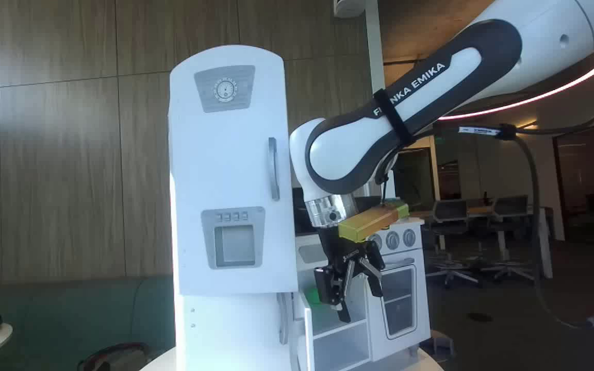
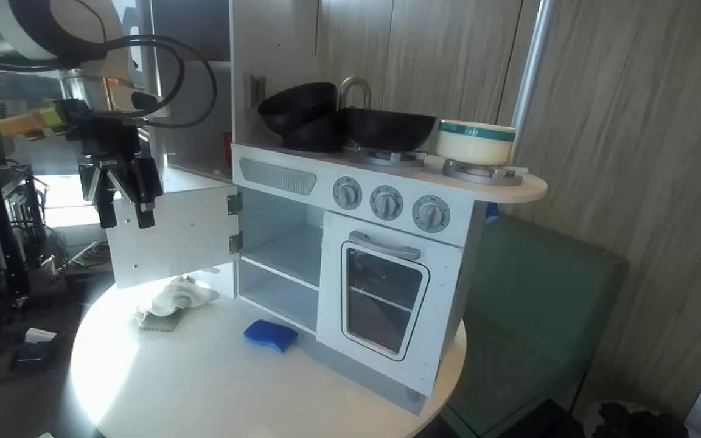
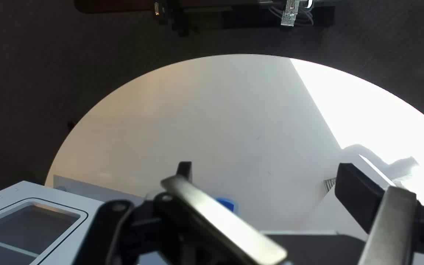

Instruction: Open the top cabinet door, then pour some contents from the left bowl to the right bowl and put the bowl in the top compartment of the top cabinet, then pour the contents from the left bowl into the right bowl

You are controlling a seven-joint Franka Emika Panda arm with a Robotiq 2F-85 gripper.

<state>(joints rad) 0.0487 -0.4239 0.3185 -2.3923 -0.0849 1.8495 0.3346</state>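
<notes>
One white top cabinet door [image 1: 237, 175] stands upright in an exterior view, between ten and eleven o'clock from the gripper [image 1: 361, 304], whose jaws hang spread apart; at its one o'clock, three knobs [image 1: 392, 240]; at three o'clock, an oven door [image 1: 399, 301].

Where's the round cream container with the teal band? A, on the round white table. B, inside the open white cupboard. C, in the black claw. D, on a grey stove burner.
D: in an exterior view, the teal-banded round cream container rests on a grey burner of the white toy stove.
</notes>
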